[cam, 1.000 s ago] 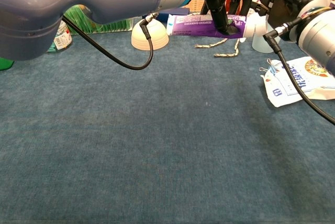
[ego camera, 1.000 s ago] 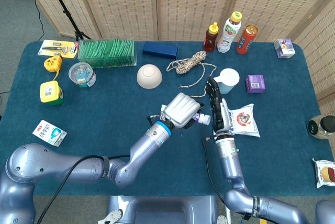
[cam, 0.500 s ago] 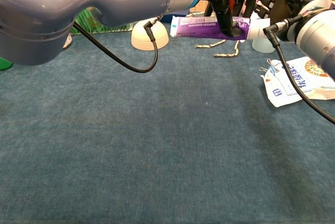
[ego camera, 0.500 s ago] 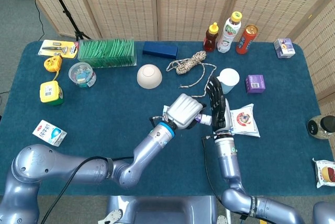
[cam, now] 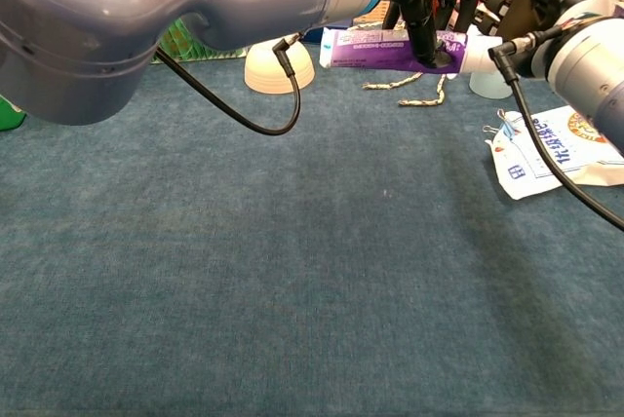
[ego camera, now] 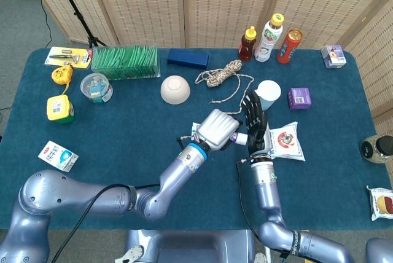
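Blue tablecloth; left hand fingers grip purple tube, mostly hidden; right hand fingers spread.

A: Where's the purple toothpaste tube?
B: Above the counter, in the left robot hand; right robot hand just right of it.
A: Behind them?
B: Beige coiled rope, cream upturned bowl to its left, pale paper cup to its right.
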Motion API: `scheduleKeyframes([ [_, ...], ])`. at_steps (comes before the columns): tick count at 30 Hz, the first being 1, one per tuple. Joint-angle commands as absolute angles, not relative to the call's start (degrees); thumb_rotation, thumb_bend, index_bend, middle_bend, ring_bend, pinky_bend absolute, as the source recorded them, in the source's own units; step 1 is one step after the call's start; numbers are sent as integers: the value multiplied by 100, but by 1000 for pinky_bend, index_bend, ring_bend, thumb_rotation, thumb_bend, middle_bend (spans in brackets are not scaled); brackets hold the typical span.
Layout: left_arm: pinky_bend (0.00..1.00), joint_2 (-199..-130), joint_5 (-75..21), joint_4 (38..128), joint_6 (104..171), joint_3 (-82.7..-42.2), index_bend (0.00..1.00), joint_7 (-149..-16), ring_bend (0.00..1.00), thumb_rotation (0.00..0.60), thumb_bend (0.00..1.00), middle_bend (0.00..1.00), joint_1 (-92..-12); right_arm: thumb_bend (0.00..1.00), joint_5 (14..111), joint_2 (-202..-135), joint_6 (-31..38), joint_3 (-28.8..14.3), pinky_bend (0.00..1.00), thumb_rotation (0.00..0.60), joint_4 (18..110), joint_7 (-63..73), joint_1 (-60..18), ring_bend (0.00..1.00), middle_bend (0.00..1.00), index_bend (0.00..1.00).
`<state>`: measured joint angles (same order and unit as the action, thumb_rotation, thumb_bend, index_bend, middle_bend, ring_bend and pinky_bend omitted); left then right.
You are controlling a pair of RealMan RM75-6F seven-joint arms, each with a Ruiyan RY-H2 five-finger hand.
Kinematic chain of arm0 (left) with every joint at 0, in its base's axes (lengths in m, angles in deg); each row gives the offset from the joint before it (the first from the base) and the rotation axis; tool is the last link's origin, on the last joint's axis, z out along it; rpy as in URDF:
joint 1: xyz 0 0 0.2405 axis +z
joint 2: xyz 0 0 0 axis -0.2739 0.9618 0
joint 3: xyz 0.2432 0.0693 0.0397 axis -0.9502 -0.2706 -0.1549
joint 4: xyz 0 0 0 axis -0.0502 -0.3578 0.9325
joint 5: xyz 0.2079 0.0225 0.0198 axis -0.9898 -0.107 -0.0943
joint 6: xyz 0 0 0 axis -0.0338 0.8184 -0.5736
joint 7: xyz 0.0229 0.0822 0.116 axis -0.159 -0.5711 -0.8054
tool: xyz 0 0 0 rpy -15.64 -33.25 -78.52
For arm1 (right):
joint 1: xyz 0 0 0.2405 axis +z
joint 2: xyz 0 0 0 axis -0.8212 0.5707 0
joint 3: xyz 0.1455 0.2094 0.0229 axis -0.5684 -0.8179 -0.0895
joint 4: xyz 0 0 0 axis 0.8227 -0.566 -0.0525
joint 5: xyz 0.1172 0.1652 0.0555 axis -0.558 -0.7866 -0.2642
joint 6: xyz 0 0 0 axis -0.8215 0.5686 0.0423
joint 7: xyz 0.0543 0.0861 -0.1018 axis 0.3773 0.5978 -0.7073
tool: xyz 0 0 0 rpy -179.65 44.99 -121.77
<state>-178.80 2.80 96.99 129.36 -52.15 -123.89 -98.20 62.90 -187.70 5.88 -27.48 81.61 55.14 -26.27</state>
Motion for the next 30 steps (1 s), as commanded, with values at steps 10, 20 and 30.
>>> scheduleKeyframes([
  [10,563,-17948,323,9647,12944,-5137,586,-12404,578,600,475,561,-9867,0,6331,-18799,538,-2746,0,66,8120,5509,-2610,0,0,0],
  [20,563,-17963,245,9716,13032,-5098,586,-12374,579,600,476,563,-9845,0,6367,-18783,514,-2756,0,63,8146,5576,-2636,0,0,0],
  [30,563,-17937,217,9758,13054,-5105,586,-12377,579,600,475,563,-9803,0,6375,-18775,492,-2756,0,66,8092,5555,-2638,0,0,0],
])
